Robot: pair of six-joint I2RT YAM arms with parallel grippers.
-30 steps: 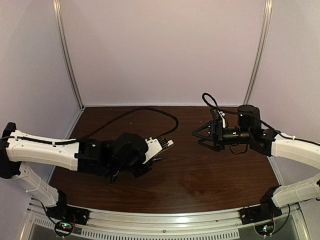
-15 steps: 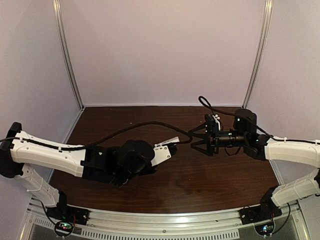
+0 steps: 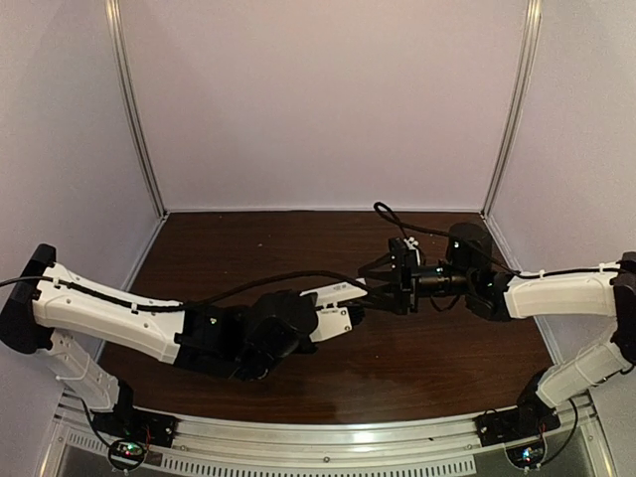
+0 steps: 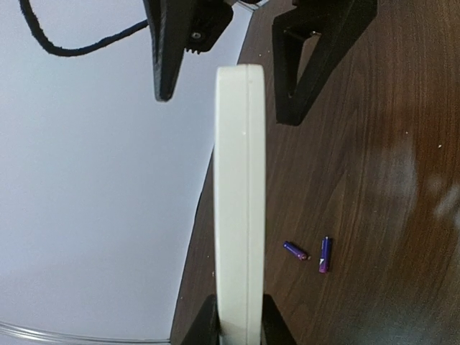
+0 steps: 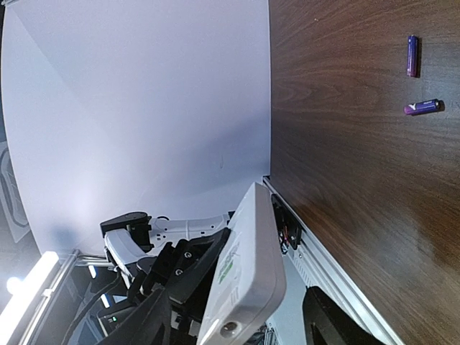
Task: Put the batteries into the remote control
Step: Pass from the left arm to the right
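Gripping side: my left tool [image 4: 238, 320] is clamped on one end of the remote control [image 4: 239, 201]; a finger presses on each broad face
Remote position: held up off the surface [image 4: 374, 180], seen edge-on from the left wrist; its free end reaches toward my right arm; I cannot tell from that view which face carries the buttons
Right side: my right tool [image 4: 225, 108] has its jaws spread, one finger on either side of the remote control's free end; I see a gap on both sides, so nothing is gripped there
Right wrist view: the end face, with a small round hole in it, points at the camera between the two dark fingers; a green mark shows on one broad face
Lying loose: the first battery [image 4: 295, 251] rests on the surface, apart from both tools; the second battery [image 4: 325, 254] is just beside it, not touching, set at an angle to it
Top view: both arms meet over the middle of the surface; I cannot pick out either battery there
Backdrop: a pale wall [image 4: 86, 180] stands behind the surface; a black cable [image 4: 72, 50] loops off the right arm
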